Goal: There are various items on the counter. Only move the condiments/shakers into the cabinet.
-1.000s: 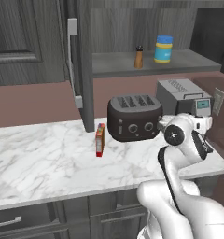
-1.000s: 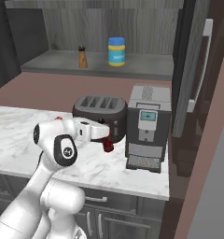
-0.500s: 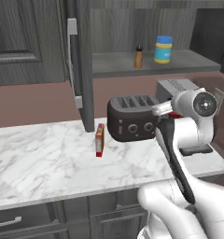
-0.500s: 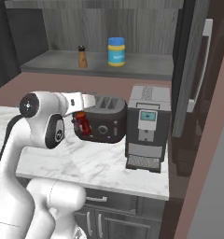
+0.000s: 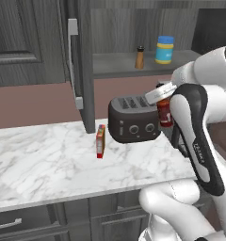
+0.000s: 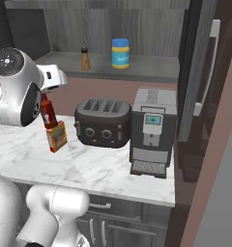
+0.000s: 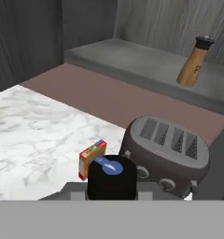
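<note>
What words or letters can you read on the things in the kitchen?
"P": on the small brown shaker standing on the cabinet shelf.
Light-blue label of the blue-lidded jar: too blurred to read.
Front of the red-orange box: print too small to read.
Label of the dark red bottle: unreadable.
Blue screen on the coffee machine: nothing legible.
</note>
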Tool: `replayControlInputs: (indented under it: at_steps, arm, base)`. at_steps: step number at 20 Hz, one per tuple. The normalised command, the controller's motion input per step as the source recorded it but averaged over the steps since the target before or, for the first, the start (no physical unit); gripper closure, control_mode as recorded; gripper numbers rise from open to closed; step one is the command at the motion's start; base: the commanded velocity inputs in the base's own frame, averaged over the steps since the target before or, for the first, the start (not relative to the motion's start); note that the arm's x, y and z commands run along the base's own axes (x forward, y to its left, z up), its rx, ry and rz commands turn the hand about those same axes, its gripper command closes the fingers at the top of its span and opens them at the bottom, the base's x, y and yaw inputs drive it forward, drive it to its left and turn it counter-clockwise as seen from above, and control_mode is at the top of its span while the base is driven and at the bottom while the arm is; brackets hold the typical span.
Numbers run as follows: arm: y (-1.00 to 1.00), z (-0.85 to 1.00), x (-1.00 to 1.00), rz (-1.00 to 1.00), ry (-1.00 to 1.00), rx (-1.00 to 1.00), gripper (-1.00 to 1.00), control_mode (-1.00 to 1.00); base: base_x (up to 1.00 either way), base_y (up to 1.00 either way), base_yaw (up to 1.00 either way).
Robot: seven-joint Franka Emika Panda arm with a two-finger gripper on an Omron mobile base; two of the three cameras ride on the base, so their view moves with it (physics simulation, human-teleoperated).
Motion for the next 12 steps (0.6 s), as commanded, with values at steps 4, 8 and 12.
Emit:
replayControlInputs:
  at_steps: [4, 8, 12]
  arm:
    - [0.23, 0.0, -0.34, 0.01, -0.12, 0.06, 1.0, -1.0]
    - [0.27, 0.0, -0.16, -0.11, -0.06, 0.12, 1.0, -1.0]
    - [0.53, 0.03, -0.53, -0.46, -0.26, 0.14, 1.0, -1.0]
  base:
    - [0.0, 0.0, 0.0]
    - [0.0, 0.0, 0.0]
    - [0.0, 0.0, 0.0]
